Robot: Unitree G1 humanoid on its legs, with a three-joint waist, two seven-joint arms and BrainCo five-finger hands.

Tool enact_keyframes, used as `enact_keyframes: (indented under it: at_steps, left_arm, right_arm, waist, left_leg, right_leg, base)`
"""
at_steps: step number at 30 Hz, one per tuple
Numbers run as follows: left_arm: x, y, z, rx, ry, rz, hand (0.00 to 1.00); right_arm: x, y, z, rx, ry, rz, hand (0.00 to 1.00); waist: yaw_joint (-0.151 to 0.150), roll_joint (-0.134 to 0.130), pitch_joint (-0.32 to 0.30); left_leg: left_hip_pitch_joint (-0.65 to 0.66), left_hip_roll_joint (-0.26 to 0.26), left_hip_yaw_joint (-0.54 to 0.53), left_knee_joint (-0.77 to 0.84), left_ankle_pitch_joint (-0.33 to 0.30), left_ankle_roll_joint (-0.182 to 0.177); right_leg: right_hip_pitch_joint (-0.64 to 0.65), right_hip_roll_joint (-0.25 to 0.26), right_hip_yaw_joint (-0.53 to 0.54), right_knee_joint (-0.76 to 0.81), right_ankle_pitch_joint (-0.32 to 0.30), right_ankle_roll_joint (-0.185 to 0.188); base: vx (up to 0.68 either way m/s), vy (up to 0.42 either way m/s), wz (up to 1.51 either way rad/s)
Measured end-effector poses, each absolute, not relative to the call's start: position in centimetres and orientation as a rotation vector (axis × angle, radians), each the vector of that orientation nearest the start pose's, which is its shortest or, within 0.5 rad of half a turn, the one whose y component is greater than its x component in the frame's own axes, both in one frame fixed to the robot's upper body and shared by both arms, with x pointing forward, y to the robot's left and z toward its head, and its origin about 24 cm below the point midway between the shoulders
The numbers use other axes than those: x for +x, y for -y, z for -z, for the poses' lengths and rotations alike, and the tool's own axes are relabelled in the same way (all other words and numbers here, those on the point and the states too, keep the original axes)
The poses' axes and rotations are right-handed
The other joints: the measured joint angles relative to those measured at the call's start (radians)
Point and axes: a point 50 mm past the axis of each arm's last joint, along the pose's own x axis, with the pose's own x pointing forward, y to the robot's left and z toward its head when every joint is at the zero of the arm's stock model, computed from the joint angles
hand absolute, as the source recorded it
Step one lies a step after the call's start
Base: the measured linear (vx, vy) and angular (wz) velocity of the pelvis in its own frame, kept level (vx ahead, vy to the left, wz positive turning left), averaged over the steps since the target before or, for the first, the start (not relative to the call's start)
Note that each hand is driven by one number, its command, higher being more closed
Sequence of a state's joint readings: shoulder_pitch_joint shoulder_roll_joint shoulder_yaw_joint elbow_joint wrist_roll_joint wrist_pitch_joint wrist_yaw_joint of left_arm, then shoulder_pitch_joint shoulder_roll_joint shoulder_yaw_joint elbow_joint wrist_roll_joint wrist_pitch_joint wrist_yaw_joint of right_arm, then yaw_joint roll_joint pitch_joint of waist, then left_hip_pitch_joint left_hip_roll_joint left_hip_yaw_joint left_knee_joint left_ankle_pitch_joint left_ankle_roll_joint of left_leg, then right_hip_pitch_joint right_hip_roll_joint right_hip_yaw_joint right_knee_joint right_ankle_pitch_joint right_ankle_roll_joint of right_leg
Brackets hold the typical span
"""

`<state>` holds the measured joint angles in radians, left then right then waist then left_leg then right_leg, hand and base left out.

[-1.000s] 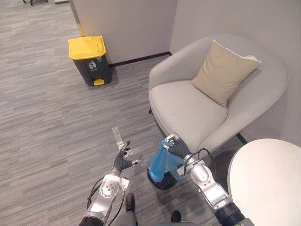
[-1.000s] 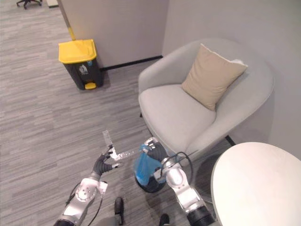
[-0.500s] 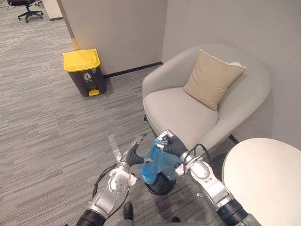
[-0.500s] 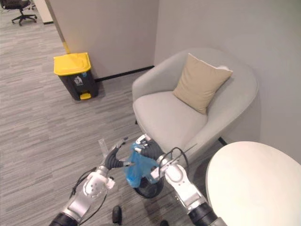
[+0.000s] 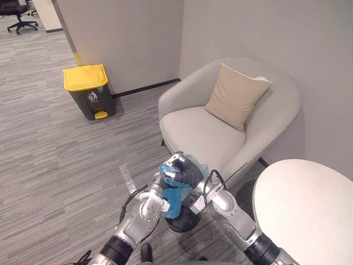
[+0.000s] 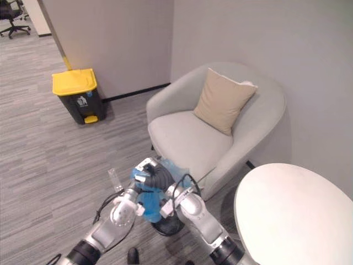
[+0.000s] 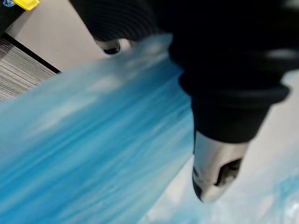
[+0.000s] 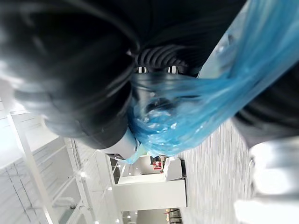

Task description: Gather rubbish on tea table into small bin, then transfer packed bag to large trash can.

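Note:
A blue plastic bag point(image 5: 177, 197) hangs bunched over the small black bin point(image 5: 185, 222) on the floor in front of the armchair. My right hand point(image 5: 186, 170) is curled round the bag's gathered top and holds it up; in its wrist view the blue bag point(image 8: 187, 116) streams out from under the dark cover. My left hand point(image 5: 148, 208) lies against the bag's left side, with blue plastic point(image 7: 93, 140) pressed close in its wrist view. The large dark trash can with a yellow lid point(image 5: 87, 91) stands by the wall at the far left.
A grey armchair point(image 5: 204, 130) with a beige pillow point(image 5: 234, 96) sits just beyond the bin. The round white tea table point(image 5: 309, 215) is at the lower right. A clear strip point(image 5: 128, 179) lies on the carpet to the left. Open carpet leads to the trash can.
The camera has shifted. My left hand has swung in from the left up against the bag. My right hand has drawn the bag's top higher above the small bin.

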<state>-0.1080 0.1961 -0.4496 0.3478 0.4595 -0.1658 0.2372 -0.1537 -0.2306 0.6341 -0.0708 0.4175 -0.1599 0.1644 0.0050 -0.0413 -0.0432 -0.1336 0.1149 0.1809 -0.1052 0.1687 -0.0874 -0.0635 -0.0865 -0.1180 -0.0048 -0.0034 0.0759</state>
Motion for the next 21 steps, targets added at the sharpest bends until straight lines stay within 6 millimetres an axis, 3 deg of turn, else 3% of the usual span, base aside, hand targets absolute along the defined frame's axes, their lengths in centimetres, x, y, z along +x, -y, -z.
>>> enact_keyframes:
  at_steps: [4, 5, 13, 21]
  left_arm:
    - [24.1, -9.4, 2.7, 0.693, -0.042, 0.321, 0.0]
    - [24.1, -9.4, 2.9, 0.69, -0.054, 0.321, 1.0]
    - [23.0, -9.9, 5.7, 0.69, -0.196, 0.327, 1.0]
    - [22.7, -10.3, 6.3, 0.634, -0.257, 0.303, 1.0]
  right_arm:
    - [22.4, 2.6, -7.7, 0.234, 0.142, -0.837, 1.0]
    - [22.4, 2.5, -7.7, 0.245, 0.138, -0.835, 1.0]
    - [22.2, 1.9, -7.6, 0.285, 0.113, -0.832, 1.0]
    - [22.0, 1.2, -8.0, 0.312, 0.126, -0.838, 1.0]
  waist:
    - [0.0, 0.0, 0.0]
    - [0.0, 0.0, 0.0]
    - [-0.001, -0.006, -0.004]
    - [-0.005, -0.007, -0.005]
  left_leg:
    - [0.001, 0.001, 0.0, -0.005, -0.001, -0.001]
    - [0.001, 0.001, 0.0, -0.005, -0.001, -0.002]
    - [0.003, 0.002, 0.002, -0.005, -0.01, -0.016]
    - [0.003, 0.003, 0.002, -0.005, -0.012, -0.019]
  right_leg:
    - [-0.001, 0.0, 0.002, 0.0, 0.0, 0.0]
    - [-0.002, 0.001, 0.003, 0.0, 0.0, 0.0]
    - [-0.006, 0.001, 0.012, 0.0, 0.002, 0.001]
    - [-0.006, 0.001, 0.013, -0.001, 0.002, 0.001]
  base:
    - [-0.02, 0.002, -0.02]
    - [-0.03, 0.006, -0.04]
    - [-0.01, 0.001, -0.02]
    - [0.0, 0.0, 0.0]
